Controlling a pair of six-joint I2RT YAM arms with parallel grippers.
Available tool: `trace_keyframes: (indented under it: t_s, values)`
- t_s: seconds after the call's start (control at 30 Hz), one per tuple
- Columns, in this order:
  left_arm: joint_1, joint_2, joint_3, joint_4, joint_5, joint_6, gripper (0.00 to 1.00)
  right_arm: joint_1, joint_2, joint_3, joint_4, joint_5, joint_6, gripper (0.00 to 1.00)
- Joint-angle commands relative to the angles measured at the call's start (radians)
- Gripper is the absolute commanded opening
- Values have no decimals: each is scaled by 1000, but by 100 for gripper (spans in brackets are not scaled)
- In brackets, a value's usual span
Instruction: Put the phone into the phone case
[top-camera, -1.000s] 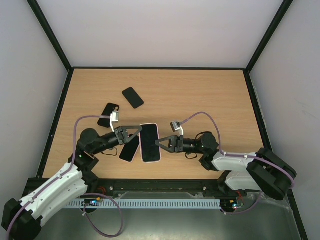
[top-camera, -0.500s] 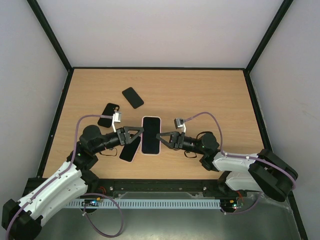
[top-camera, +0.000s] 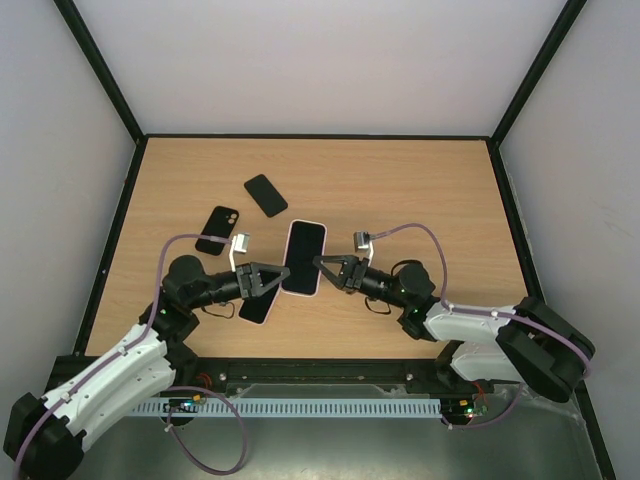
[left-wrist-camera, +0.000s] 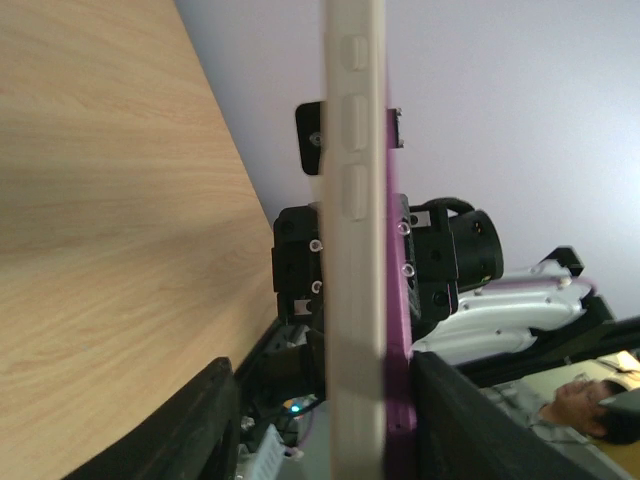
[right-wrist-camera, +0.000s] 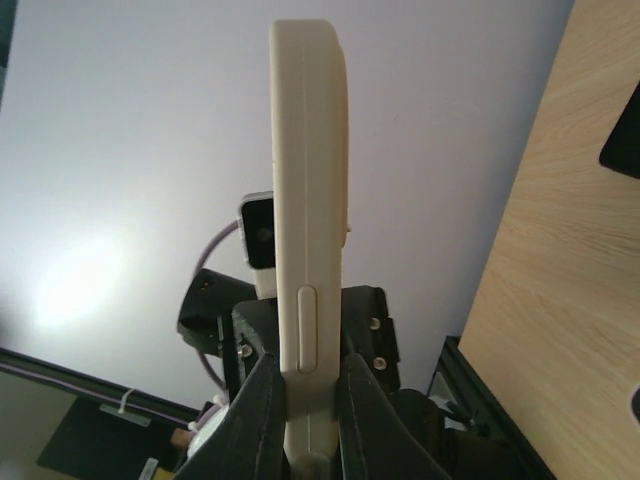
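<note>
I judged the phone (top-camera: 304, 256) seated in the pale phone case (right-wrist-camera: 305, 200), held screen-up between the 2 arms over the tabletop (top-camera: 420, 200). The right fingers (top-camera: 328, 271) were clamped on one long edge. The left fingers (top-camera: 268, 277) straddled the other, spread apart. With only 1 thin pinch, it could twist and drop.

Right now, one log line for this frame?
stage: two-arm hold | right gripper: shut on pale cased phone | left gripper: open, straddling its opposite edge
</note>
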Motion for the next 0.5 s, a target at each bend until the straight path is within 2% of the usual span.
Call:
trace_keyframes:
  t_s: [0.0, 0.2, 0.37, 0.47]
  values:
    - [6, 8, -15, 51, 39, -17, 27, 5, -3, 54, 48, 43, -22, 6]
    - [6, 25, -5, 16, 47, -1, 4, 5, -27, 53, -14, 67, -54, 6]
    - [6, 29, 41, -139, -9, 80, 2, 5, -52, 79, -151, 58, -122, 6]
    - [6, 30, 55, -160, -19, 93, 2, 5, -64, 93, -210, 53, -152, 6]
